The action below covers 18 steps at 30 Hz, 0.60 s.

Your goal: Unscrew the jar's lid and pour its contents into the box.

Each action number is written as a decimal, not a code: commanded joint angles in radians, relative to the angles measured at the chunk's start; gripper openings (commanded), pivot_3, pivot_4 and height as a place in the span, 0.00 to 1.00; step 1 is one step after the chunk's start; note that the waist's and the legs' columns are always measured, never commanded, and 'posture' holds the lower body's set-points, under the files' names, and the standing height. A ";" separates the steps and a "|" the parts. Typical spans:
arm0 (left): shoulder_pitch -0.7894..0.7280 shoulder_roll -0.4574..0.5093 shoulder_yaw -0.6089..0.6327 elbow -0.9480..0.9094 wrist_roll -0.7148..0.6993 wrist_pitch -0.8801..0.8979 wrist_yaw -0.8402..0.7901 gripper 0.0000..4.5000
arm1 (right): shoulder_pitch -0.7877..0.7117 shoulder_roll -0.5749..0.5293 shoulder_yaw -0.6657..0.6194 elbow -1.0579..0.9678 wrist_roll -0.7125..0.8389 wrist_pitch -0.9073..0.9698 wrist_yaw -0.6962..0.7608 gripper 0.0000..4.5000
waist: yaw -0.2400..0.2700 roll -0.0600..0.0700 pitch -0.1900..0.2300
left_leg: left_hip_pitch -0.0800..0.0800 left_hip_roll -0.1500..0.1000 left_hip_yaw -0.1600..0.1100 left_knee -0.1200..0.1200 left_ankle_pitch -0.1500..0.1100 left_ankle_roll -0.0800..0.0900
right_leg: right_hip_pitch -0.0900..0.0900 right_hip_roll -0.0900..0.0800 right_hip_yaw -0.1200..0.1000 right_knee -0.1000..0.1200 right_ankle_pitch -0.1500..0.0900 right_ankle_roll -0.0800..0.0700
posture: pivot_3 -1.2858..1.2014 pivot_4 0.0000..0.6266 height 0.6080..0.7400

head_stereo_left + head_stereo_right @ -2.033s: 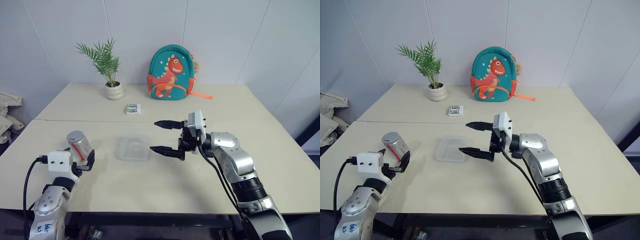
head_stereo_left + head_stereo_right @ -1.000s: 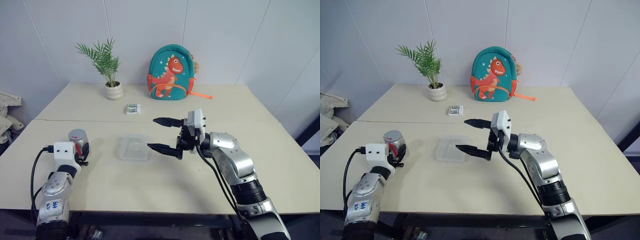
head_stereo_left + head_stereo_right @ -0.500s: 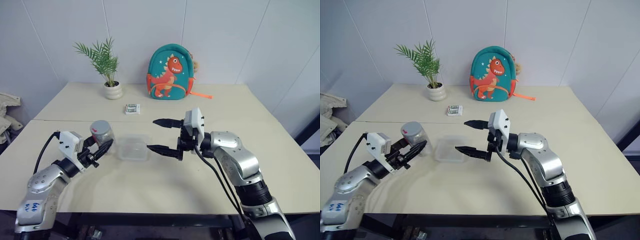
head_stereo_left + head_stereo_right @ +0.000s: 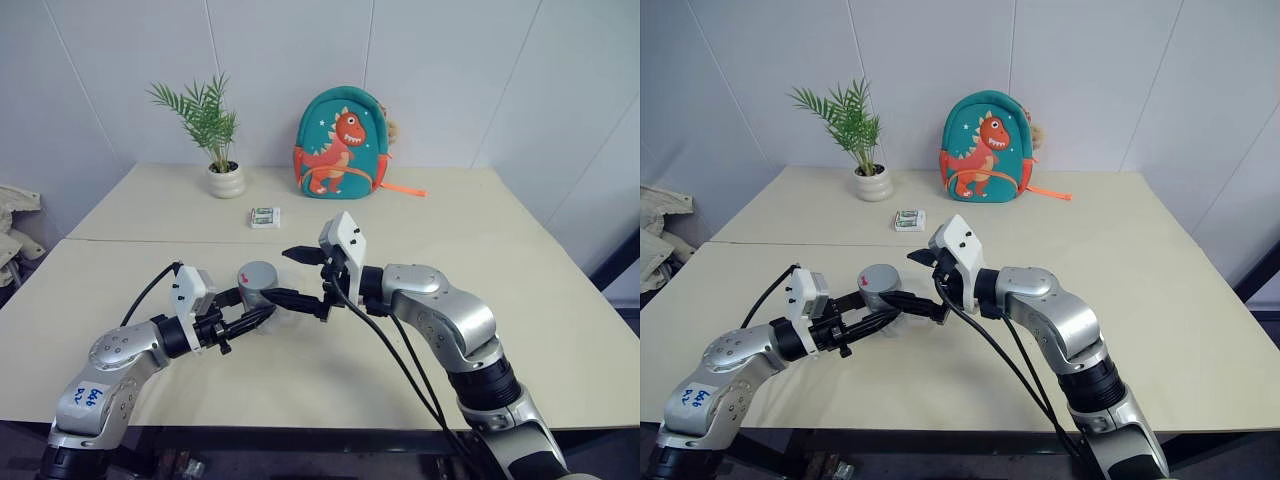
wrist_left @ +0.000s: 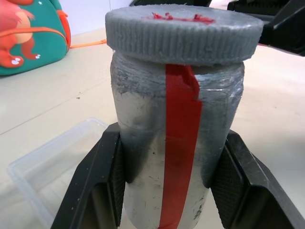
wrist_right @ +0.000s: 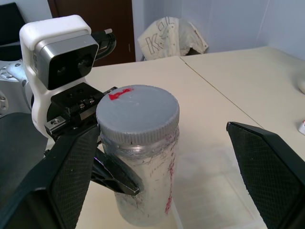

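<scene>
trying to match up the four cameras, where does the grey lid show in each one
Left eye view: the lid sits centre-left, between both grippers.
Right eye view: left of centre, lid.
Left wrist view: across the top, capping the jar.
Right wrist view: centre-left, lid.
Shared landmark: the lid's red mark; the clear box lies beneath.

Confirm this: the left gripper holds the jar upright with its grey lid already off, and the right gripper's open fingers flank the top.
Not quite. The lid is on the jar, as the right wrist view shows. The rest stands: the left gripper holds it upright and the right gripper is open around the top.
</scene>
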 commanded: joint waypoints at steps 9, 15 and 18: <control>-0.051 -0.058 -0.009 -0.003 -0.003 -0.002 0.008 0.44 | -0.022 0.051 0.018 -0.030 -0.005 -0.028 -0.035 1.00 | -0.001 0.000 0.000 | 0.000 0.000 0.000 0.000 0.000 0.000 | 0.000 0.000 0.000 0.000 0.000 0.001 | 0.52 0.24 1.00; -0.046 -0.069 -0.012 -0.003 0.002 -0.001 0.008 0.44 | -0.029 0.068 0.013 -0.018 -0.014 -0.041 -0.037 1.00 | 0.000 0.000 0.000 | 0.000 0.000 0.000 0.000 0.000 0.000 | 0.000 0.000 0.000 0.000 0.000 0.001 | 0.52 0.24 1.00; -0.043 -0.073 -0.014 -0.004 0.003 -0.002 0.009 0.44 | -0.033 0.073 0.011 -0.016 -0.016 -0.043 -0.037 1.00 | 0.000 0.000 0.000 | 0.000 0.000 0.000 0.000 0.000 0.000 | 0.000 0.000 0.000 0.000 0.000 0.001 | 0.52 0.24 1.00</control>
